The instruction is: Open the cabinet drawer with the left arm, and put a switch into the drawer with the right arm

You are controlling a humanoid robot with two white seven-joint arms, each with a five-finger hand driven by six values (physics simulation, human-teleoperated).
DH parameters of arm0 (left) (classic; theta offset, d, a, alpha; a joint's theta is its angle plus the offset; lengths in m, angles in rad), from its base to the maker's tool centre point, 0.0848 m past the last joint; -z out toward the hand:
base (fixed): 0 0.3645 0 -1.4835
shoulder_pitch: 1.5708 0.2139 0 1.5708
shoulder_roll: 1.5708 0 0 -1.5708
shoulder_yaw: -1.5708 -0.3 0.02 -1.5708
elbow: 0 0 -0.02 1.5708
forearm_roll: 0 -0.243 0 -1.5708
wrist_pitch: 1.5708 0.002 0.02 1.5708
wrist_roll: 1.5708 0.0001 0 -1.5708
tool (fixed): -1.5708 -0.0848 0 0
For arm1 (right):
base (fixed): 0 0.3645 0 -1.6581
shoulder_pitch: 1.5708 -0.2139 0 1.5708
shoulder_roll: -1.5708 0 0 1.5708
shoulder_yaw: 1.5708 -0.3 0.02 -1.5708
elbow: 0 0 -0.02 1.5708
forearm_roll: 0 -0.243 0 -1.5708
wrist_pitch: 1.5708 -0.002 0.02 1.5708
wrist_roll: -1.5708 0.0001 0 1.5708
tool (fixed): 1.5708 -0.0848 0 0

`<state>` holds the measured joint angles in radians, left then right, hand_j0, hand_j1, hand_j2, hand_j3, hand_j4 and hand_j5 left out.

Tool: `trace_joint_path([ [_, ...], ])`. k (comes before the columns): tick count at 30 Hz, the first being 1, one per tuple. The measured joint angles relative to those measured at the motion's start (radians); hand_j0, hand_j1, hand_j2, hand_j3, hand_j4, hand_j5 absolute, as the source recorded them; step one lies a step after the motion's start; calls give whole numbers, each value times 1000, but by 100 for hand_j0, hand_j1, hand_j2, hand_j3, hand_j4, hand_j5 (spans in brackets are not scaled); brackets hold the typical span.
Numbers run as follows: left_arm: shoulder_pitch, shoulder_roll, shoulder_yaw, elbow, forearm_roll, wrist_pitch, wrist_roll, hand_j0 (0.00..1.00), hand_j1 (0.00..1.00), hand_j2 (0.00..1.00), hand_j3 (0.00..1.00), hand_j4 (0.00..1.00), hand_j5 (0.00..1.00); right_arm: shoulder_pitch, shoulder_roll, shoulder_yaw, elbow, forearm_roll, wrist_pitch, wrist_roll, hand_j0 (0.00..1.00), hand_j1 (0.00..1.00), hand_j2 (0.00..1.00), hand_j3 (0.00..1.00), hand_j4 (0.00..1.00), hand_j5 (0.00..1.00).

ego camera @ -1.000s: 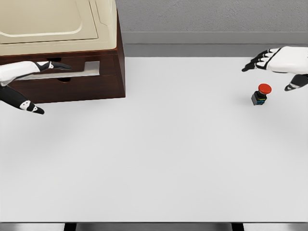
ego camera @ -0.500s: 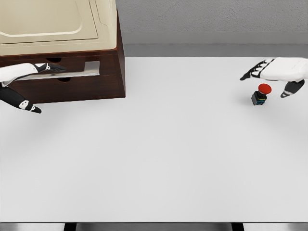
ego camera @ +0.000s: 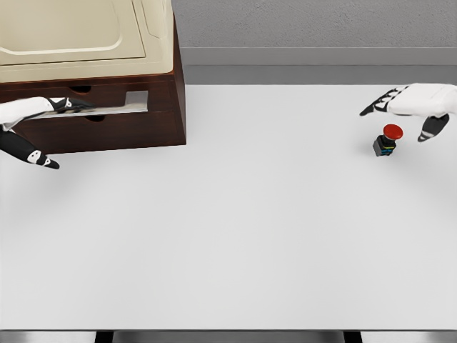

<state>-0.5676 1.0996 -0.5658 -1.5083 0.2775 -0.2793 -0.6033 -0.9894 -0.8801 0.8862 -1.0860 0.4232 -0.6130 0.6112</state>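
A dark brown cabinet [ego camera: 136,128] with a cream top stands at the table's back left. Its drawer [ego camera: 107,107] shows a pale front strip and is still shut. My left hand [ego camera: 43,118] reaches in from the left edge with its fingers [ego camera: 75,104] lying along the drawer front and the thumb [ego camera: 32,153] hanging below, holding nothing. The switch [ego camera: 386,141], a black block with a red mushroom button, stands at the right. My right hand [ego camera: 407,107] hovers open just above and behind it, fingers [ego camera: 376,105] spread, not touching.
The white table [ego camera: 235,229] stretches wide between cabinet and switch. A grey wall [ego camera: 314,28] runs along the back. The table's front edge lies near the bottom of the view.
The left hand has pulled back slightly to the left along the drawer front. The right hand has dropped and levelled over the switch, thumb closer to the button. The switch has not moved.
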Motion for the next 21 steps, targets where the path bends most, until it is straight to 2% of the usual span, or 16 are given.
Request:
trace_joint_path([
  [15, 31, 68, -22, -51, -43, -96, -4, 100, 100, 100, 100, 100, 100, -20, 62, 20, 116, 71, 0, 0, 100, 100, 100, 100, 100, 100],
  [21, 40, 96, -25, -81, -95, -129, 0, 100, 100, 100, 100, 100, 100, -28, 81, 21, 155, 84, 0, 0, 100, 100, 100, 100, 100, 100],
])
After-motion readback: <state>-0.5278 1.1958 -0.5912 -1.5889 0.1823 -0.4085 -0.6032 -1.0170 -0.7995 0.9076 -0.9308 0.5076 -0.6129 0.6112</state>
